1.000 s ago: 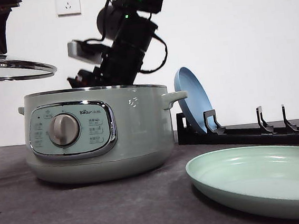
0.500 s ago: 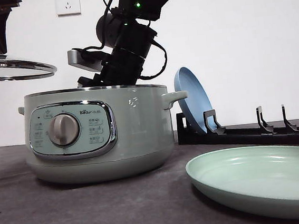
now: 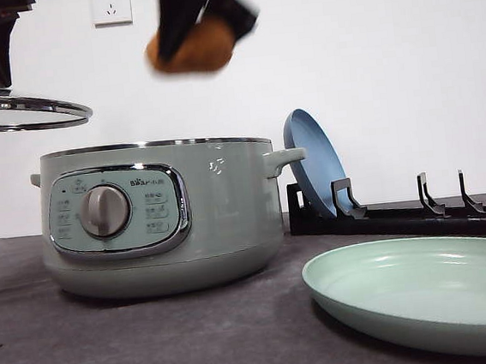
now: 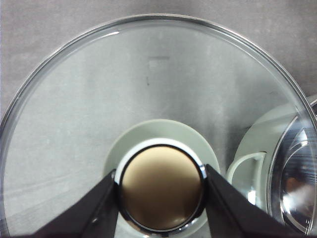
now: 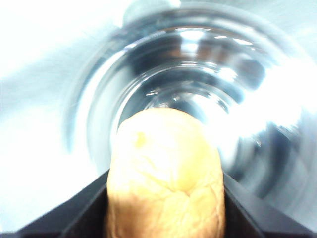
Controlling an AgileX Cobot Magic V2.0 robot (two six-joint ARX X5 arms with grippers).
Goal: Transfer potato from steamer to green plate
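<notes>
The orange-brown potato (image 3: 192, 51) hangs well above the open sage-green steamer (image 3: 160, 216), held between the fingers of my right gripper (image 3: 198, 27), which is blurred by motion. In the right wrist view the potato (image 5: 166, 173) sits between the dark fingers with the steamer's shiny inner pot (image 5: 198, 99) below it. My left gripper (image 4: 161, 186) is shut on the knob (image 4: 161, 188) of the glass lid (image 3: 21, 110), held up at the upper left. The pale green plate (image 3: 426, 298) lies on the table at the front right.
A blue plate (image 3: 314, 162) stands upright in a black dish rack (image 3: 401, 210) behind the green plate. Dark grey tabletop (image 3: 113, 349) spreads in front of the steamer. A white wall with sockets (image 3: 110, 4) is behind.
My right gripper has risen out of the steamer with the potato in it, from inside the pot to well above its rim. The lid and left arm have not moved.
</notes>
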